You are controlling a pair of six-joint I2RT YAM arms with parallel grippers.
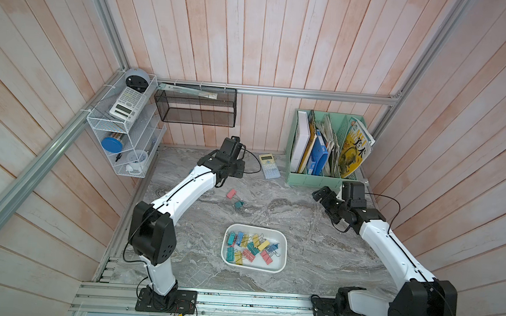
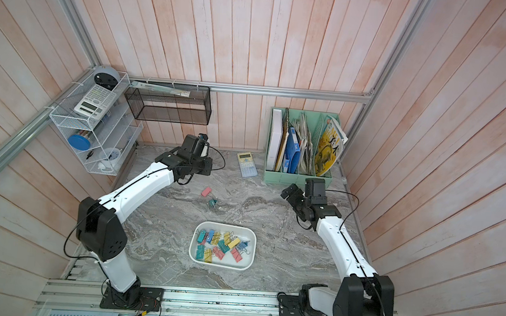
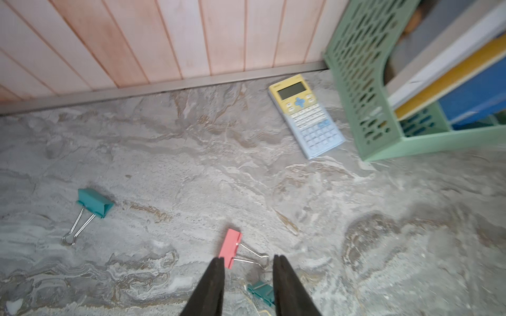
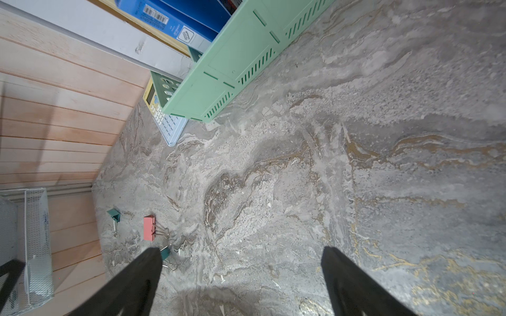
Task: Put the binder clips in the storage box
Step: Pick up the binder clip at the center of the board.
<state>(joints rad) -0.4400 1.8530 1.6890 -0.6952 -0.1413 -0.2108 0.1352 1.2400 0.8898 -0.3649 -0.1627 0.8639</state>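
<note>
The white storage box [image 1: 255,227] [image 2: 225,224] sits at the table's front middle with several pastel binder clips [image 1: 250,248] inside. Behind it a pink clip [image 1: 231,193] [image 3: 230,247] and a teal clip [image 1: 238,205] [image 3: 261,292] lie close together on the marble. Another teal clip [image 3: 95,203] [image 4: 114,214] lies apart from them, hidden under the left arm in both top views. My left gripper [image 3: 249,257] hovers over the pink and teal pair, partly open and empty. Off to the right, my right gripper [image 4: 241,250] [image 1: 319,196] stands wide open, holding nothing.
A yellow-and-blue calculator [image 1: 269,166] lies at the back beside the mint-green file holder [image 1: 324,179] full of books. A black mesh basket [image 1: 197,108] and a white wire shelf [image 1: 121,123] hang on the back-left walls.
</note>
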